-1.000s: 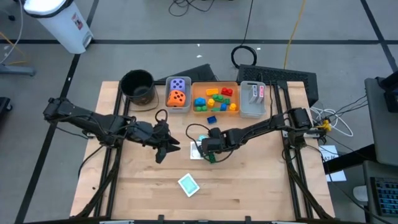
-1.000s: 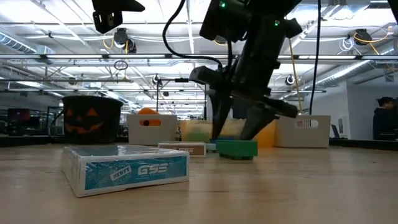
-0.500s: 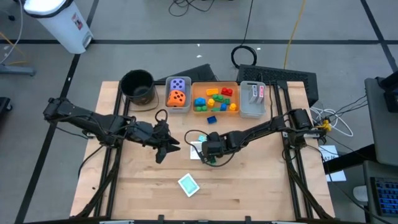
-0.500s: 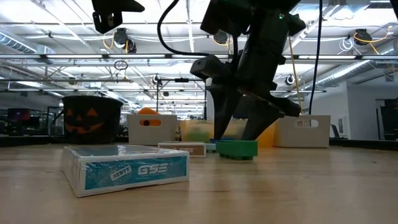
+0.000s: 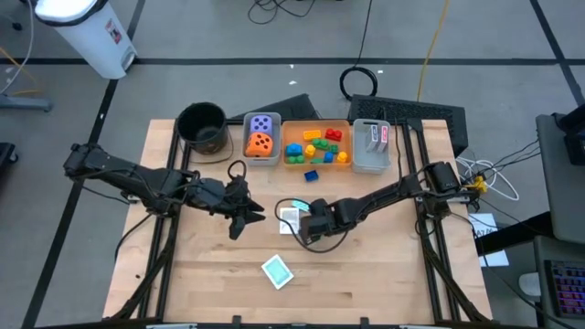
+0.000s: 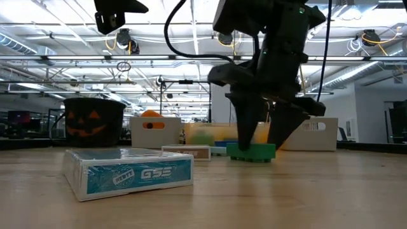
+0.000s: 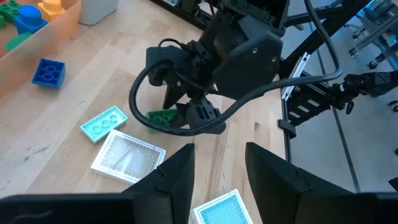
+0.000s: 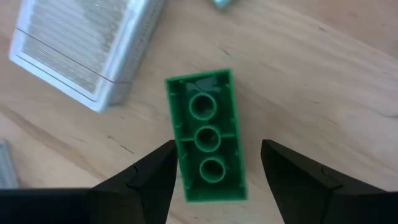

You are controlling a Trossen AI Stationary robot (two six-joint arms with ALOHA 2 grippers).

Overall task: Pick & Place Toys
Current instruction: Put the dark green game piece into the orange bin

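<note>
A green brick lies hollow side up on the table, also seen in the low view and the left wrist view. My right gripper stands open over it, pointing steeply down, one finger on each long side. My left gripper hangs open above the table's left middle with nothing between its fingers. A white card box and a teal brick lie flat just beside the green brick. A teal card box lies nearer the front edge. A blue brick sits before the bins. My right gripper touches the green brick with the inner side of one finger, which lies against one long side of the brick. The other finger stands clear of the opposite side. The fingers come from above. The brick rests flat on the table.
Along the far edge stand a black pot, a grey bin with two dice, an orange bin of bricks and a grey bin with cards. Bare wood lies right of the brick and along the front.
My right gripper has moved a little toward the table's right and near edge and has rolled slightly, its fingers the same distance apart. The green brick has slid along the table with it, away from the white card box.
</note>
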